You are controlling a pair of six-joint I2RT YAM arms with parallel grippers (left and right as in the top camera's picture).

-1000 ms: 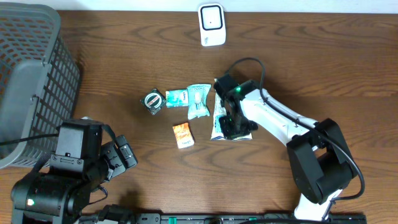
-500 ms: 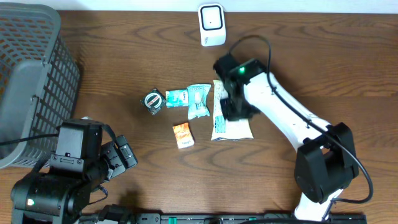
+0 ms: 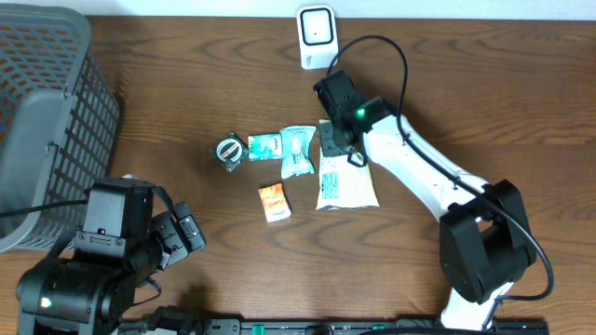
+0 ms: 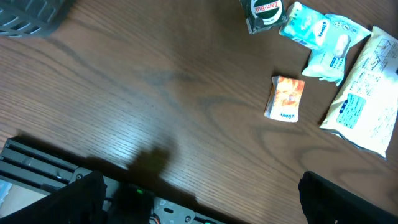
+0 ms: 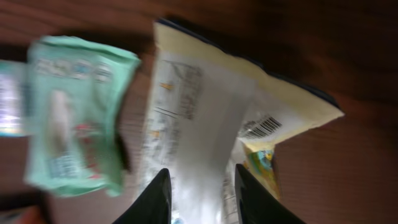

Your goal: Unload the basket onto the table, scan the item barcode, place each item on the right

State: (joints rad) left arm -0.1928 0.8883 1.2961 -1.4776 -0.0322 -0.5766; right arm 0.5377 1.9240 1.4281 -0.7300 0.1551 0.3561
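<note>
The clearest lettering is on the round tin (image 4: 264,11), whose lid reads "Zam-Buk". The white pouch (image 3: 346,184) – the item to be scanned – carries a black barcode (image 5: 261,127) near one corner, beside a yellow-edged seam; its blue-printed panels and boxed table of small text are too fine to read. The two teal packs (image 3: 298,151) and the orange packet (image 3: 274,201) have print as well, but none of it is legible.

The pouch lies flat on the worktop (image 3: 521,84) at the middle, printed face up, with the larger teal pack just beside its left edge and the orange packet a little further left. The scanner (image 3: 317,37) stands at the far edge, well apart from the pouch.

The right arm reaches in from the near right corner, stretched diagonally across the worktop, its wrist over the far end of the pouch. The right end effector (image 5: 202,175) points down at the pouch – its fingers (image 5: 160,190) are parted, with the pouch's face showing in the gap and nothing clamped between them.

The left arm sits folded at the near left corner, beside the grey basket (image 3: 47,102). The left end effector (image 4: 199,190) is spread wide and released, high over bare wood.
</note>
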